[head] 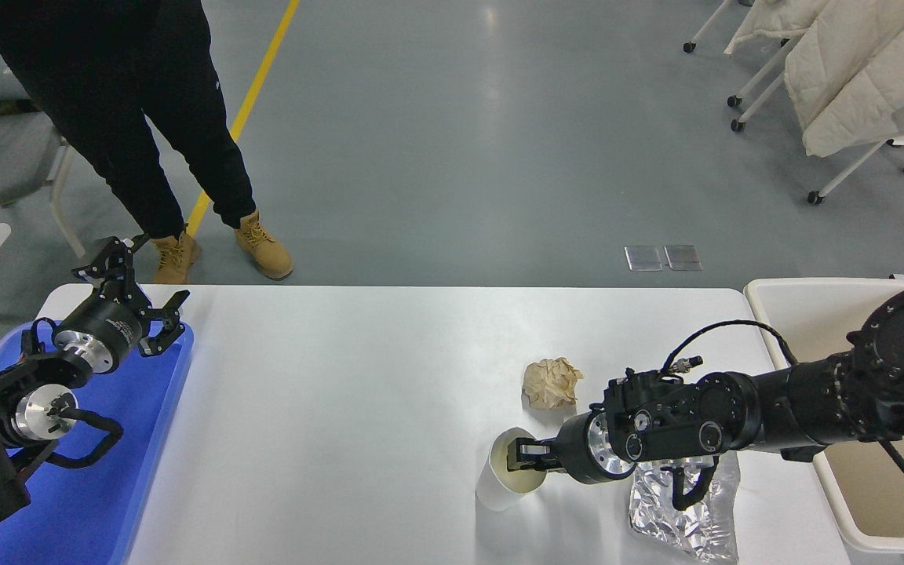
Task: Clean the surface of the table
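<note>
1. The right end effector (521, 459), in the lower right of the frame, has its fingers over the rim of a white paper cup (504, 481), one inside the mouth; a firm pinch cannot be told.
2. The cup leans, its mouth tipped toward the arm.
3. A crumpled brown paper ball (551, 382) lies just above; a foil wrapper (685, 518) lies under the arm.
4. The white tabletop (342, 392) fills the middle.
5. The left end effector (142, 302), fingers spread, hangs over a blue tray (107, 502) at lower left.
</note>
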